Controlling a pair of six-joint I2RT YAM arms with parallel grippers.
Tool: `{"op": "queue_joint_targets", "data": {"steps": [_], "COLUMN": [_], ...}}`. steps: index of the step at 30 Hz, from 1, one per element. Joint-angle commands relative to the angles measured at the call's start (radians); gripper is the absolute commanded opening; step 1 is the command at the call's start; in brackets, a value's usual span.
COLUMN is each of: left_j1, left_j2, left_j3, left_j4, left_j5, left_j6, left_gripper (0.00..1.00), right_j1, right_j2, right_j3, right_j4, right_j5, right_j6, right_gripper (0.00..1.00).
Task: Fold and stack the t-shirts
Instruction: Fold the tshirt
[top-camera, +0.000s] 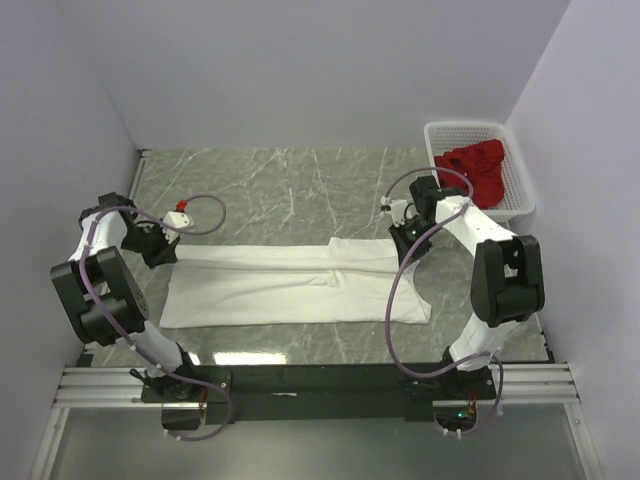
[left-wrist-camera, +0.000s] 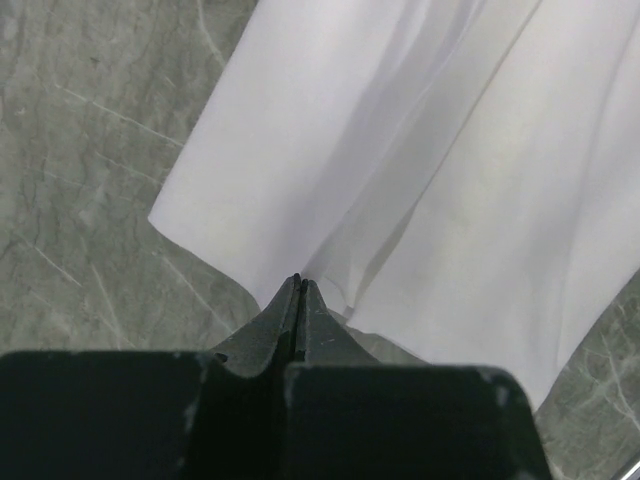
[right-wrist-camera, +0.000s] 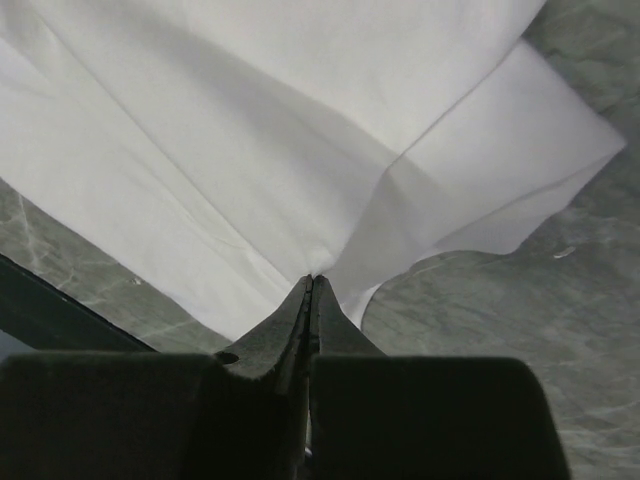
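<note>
Held up at both ends — white t-shirt (top-camera: 300, 285) folded into a long, creased band.

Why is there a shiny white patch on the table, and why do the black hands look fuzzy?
Top view: light glares off the glossy table near the arms' bases. Left wrist view: the left hand sits close to the lens and looks soft; grey shadows mark folds in the white t-shirt. Right wrist view: the right hand looks as soft and dark.
</note>
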Motion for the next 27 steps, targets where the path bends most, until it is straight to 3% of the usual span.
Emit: {"op": "queue_joint_targets", "data": {"steps": [1,9,16,27], "left_j1": [0.003,0.014,0.009,0.007], "left_j2": [-0.009,-0.038,-0.053,-0.078], "left_j3": [0.018,0.069,-0.032,-0.16], "left_j4": [0.004,-0.087,-0.081,0.039], "left_j5": [-0.001,-0.001,-0.059,-0.131], "left_j6": [0.003,0.064,0.035,-0.06], "left_gripper": [0.01,0.0,0.01,0.0], "right_j1": [0.003,0.004,0.006,0.006], "right_j2": [-0.008,-0.067,-0.023,0.018], "right_j3": [0.081,0.07,0.01,0.058], "right_j4": [-0.028,-0.059,0.021,-0.014], "right_j5": [0.016,0.036,0.057,0.063], "right_j6": [-0.005,-0.025,-0.007,-0.048], "right_gripper": [0.0,0.0,0.0,0.0]}}
